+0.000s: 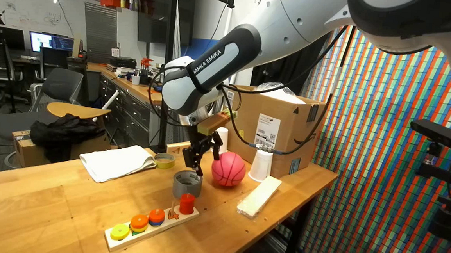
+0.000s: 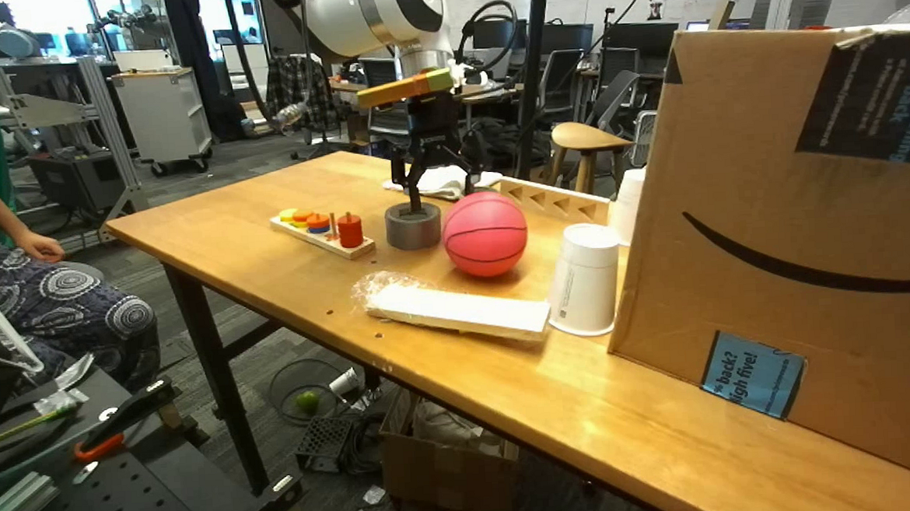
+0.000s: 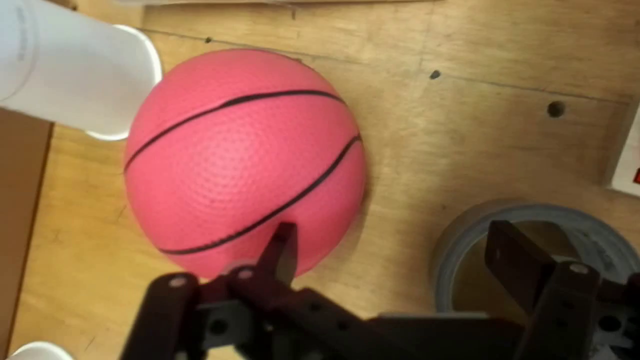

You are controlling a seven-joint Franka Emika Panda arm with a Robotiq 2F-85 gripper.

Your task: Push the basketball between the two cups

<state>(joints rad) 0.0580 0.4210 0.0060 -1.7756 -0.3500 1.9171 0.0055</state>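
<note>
The pinkish-red basketball rests on the wooden table, black seams showing in all views. Beyond it, by the cardboard box, stand two upside-down white cups: the near cup and the far cup, partly hidden by the box. In the wrist view the near cup appears right beside the ball; only the rim of the far cup shows. My gripper is open, pointing down, nothing between its fingers. One fingertip overlaps the ball's edge; contact is unclear. The other finger hangs over the grey tape roll.
A grey tape roll sits beside the ball. A ring-stacking board, wrapped wooden slab, white cloth and yellow tape roll lie around. A large cardboard box stands behind the cups; a notched wooden strip lies near.
</note>
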